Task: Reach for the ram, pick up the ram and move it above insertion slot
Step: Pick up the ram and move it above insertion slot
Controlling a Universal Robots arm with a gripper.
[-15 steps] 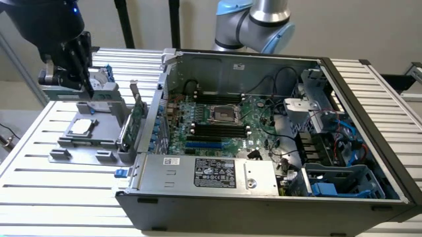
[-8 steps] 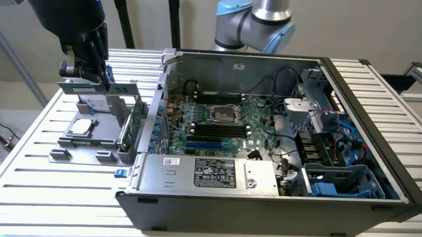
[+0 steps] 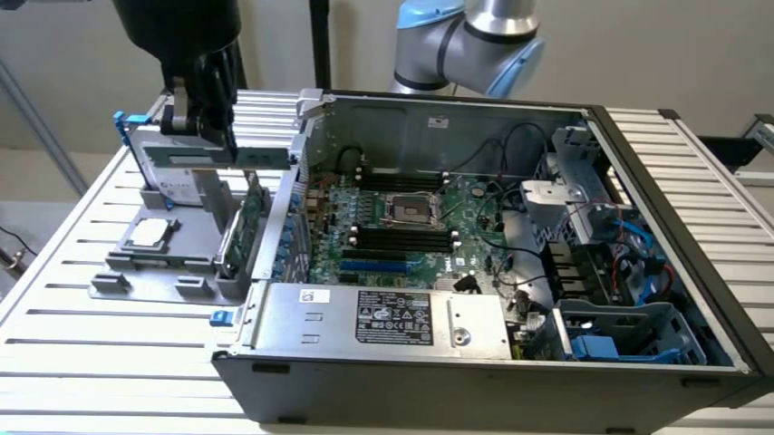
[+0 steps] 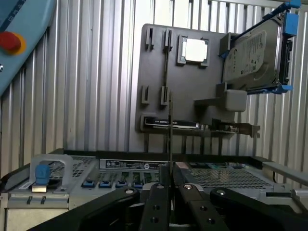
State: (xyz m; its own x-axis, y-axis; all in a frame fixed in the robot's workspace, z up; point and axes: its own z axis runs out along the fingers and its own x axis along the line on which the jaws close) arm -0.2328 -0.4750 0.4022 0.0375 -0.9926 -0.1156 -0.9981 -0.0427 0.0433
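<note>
Tool [image 4: 171, 185] clamped on the ram [image 4: 171, 132], held edge-on, thin and upright, at upper left in the exterior view, above the grey parts holder [image 3: 145, 263]. Lift done, transfer in hand; calls for travel rightward over the memory slots [image 3: 400, 237]
</note>
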